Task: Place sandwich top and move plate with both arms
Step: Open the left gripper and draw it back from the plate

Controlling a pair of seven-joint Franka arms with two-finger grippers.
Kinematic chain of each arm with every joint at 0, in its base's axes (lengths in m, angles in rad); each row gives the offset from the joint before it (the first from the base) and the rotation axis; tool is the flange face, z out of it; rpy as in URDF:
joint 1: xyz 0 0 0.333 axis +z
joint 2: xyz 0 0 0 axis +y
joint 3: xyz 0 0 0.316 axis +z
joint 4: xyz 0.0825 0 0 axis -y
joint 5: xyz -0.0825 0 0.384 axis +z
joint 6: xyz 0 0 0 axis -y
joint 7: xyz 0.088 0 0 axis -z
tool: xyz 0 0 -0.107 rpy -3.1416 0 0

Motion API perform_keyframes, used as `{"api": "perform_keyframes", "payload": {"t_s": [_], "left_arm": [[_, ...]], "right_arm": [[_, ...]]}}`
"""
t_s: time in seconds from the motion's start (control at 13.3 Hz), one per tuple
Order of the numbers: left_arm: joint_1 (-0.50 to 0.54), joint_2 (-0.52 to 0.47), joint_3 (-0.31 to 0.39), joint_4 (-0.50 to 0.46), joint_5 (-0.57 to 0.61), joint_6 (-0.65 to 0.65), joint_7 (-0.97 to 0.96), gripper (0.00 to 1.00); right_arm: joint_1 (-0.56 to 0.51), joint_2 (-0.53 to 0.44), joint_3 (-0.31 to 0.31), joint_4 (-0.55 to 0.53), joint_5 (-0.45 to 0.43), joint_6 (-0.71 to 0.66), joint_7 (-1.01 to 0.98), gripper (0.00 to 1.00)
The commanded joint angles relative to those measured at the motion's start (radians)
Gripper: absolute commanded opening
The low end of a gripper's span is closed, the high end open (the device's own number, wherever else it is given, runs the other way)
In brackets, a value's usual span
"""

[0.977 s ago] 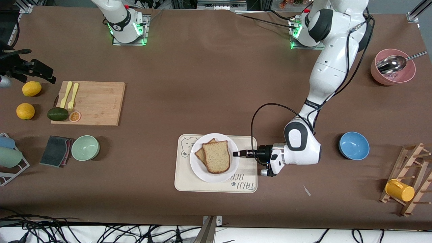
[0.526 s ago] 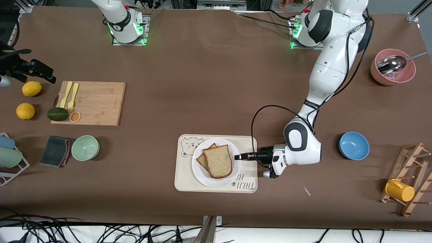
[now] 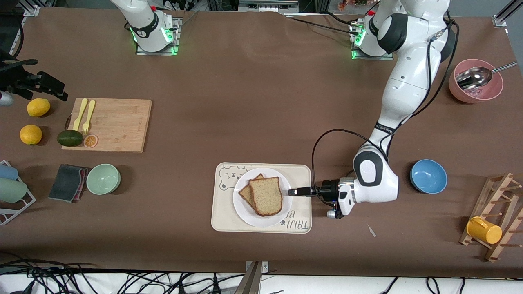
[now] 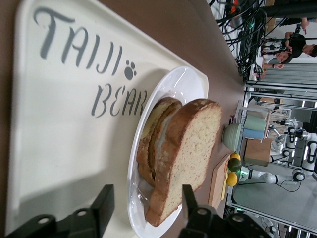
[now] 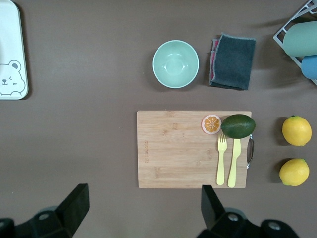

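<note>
Where it lies on the plate, the sandwich top covers most of a lower slice, which peeks out toward the right arm's end of the table. The top is light brown and speckled with a darker crust; its long axis runs nearer-to-farther from the front camera, slightly tilted, and its rounded end is the nearer one. The left wrist view shows a pale filling between the two slices. The white round plate sits in a cream tray printed with a bear and lettering.

The left gripper is low over the tray just beside the plate's rim, its fingers parted with the rim between them, holding nothing. The right gripper waits high over a wooden board, wide open and empty.

A pink bowl toward the left arm's end holds a metal scoop. A blue bowl and a green bowl sit empty. The board carries a fork, a knife, an avocado and an orange slice.
</note>
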Motion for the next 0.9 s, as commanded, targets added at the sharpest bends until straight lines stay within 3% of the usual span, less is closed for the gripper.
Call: {"api": "perform_keyframes", "payload": {"t_s": [0.0,0.23,0.38,0.6,0.83], "left_arm": [[0.01,-0.046,0.003,-0.006,-0.021,-0.056,-0.005,1.0],[0.037,-0.176,0.017,-0.119,0.078,-0.082,-0.029,1.0],[0.065,-0.306,0.019,-0.181,0.305,-0.099,-0.151,1.0],[0.122,-0.447,0.022,-0.181,0.624,-0.266,-0.352,1.0],[0.192,-0.55,0.022,-0.181,0.828,-0.505,-0.379,1.0]], "right_arm": [[-0.004,0.001,0.001,0.008,0.017,-0.012,0.006,1.0],[-0.004,0.001,-0.001,0.01,0.016,-0.012,0.004,1.0],[-0.004,0.001,-0.001,0.01,0.016,-0.012,0.006,1.0],[-0.004,0.001,-0.001,0.01,0.016,-0.01,0.006,1.0],[-0.004,0.001,0.001,0.01,0.016,-0.012,0.006,1.0]]}}
